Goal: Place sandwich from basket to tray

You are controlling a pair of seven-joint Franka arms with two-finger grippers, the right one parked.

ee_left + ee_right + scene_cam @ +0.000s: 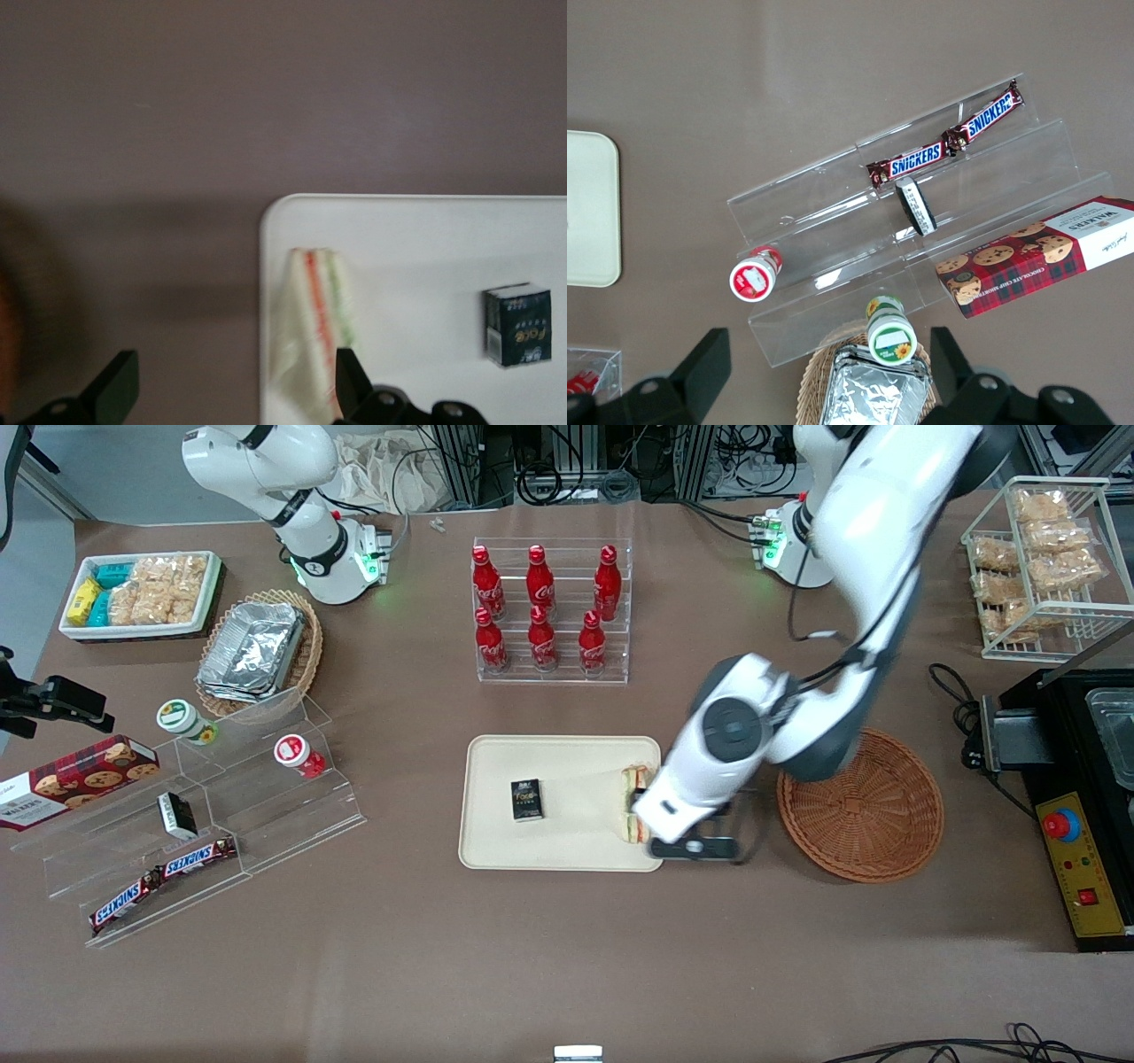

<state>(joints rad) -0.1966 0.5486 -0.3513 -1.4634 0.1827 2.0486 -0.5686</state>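
Brown table (567,957) carries the tray (496,841) near its middle and the round basket (873,824) beside it toward the working arm's end, with nothing visible in the basket. Sandwich (312,332) lies on the tray at the edge nearest the basket, and the end effector (232,382) hangs above it with fingers spread wide, one over bare table and one at the sandwich, gripping nothing. Transfer appears complete; judged remaining: withdrawal of the arm.
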